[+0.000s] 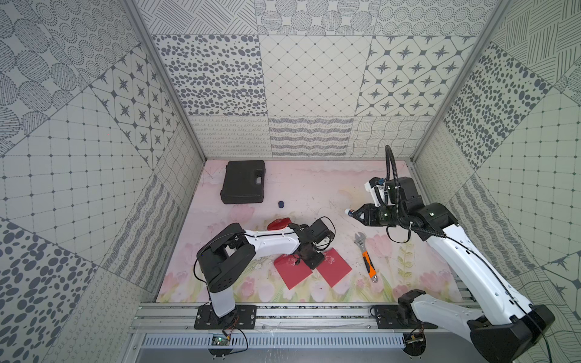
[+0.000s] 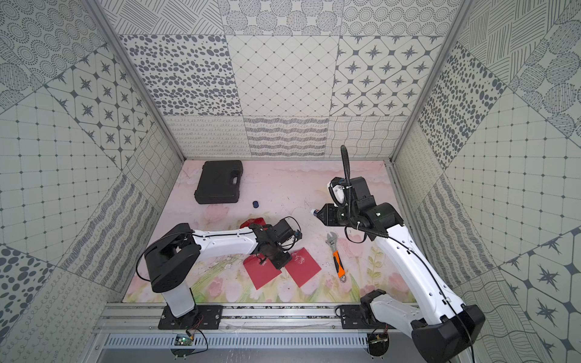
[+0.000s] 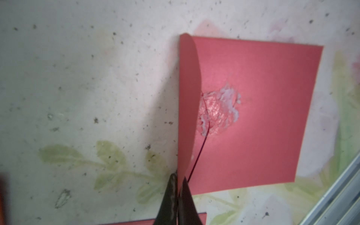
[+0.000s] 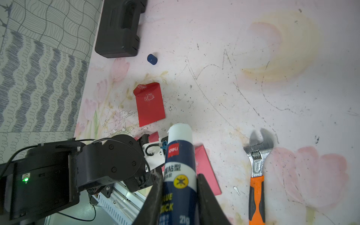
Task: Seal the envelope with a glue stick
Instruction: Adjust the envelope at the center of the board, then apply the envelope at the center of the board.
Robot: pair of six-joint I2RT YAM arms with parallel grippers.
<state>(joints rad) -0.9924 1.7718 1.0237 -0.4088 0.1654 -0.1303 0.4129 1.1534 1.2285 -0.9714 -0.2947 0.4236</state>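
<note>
Not yet glued, envelope (image 3: 263, 116): unsealed.
Flap (image 3: 188, 97): raised, pinched by left pincer (image 3: 178, 178).
Right pincer (image 4: 180, 175): clamped on glue stick (image 4: 180, 152), uncapped.
Remaining: applying glue, then pressing flap down.

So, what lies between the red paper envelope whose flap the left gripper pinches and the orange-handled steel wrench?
Nothing: only bare flowered mat separates the red envelope from the wrench, as both top views show.

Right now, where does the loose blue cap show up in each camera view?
A top view: blue cap just off the black case's near corner.
A top view: blue cap, same spot by the black case.
Left wrist: not in it.
Right wrist: blue cap between the black case and a red envelope.
Shared landmark: the black case.
</note>
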